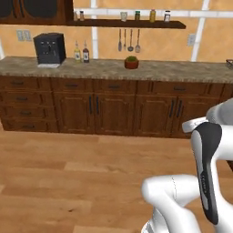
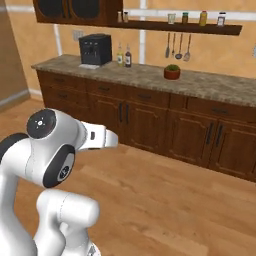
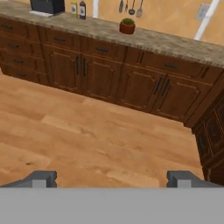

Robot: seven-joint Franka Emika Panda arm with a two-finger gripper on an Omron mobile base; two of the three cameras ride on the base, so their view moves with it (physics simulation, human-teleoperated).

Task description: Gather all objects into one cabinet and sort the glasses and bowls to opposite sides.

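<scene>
The dark brown wall cabinet (image 1: 36, 10) (image 2: 75, 10) with glass-panelled doors hangs at the top left, its doors shut. To its right, a small pale cup (image 1: 124, 16) (image 2: 171, 18) that looks like one of the glasses stands on the open wall shelf (image 1: 132, 23). The bowls are out of view. In the hand view my gripper (image 3: 112, 179) is open, its two dark fingertips (image 3: 43, 178) far apart with nothing between them. It hangs over the wooden floor, well short of the counter.
On the granite counter (image 1: 182, 70) stand a black coffee machine (image 1: 49, 48), two bottles (image 1: 81, 52) and a red plant pot (image 1: 131, 62). Utensils (image 1: 129, 41) hang on the wall. Base cabinets (image 1: 113, 111) run below, and another cabinet run (image 3: 212, 135) juts out at the right.
</scene>
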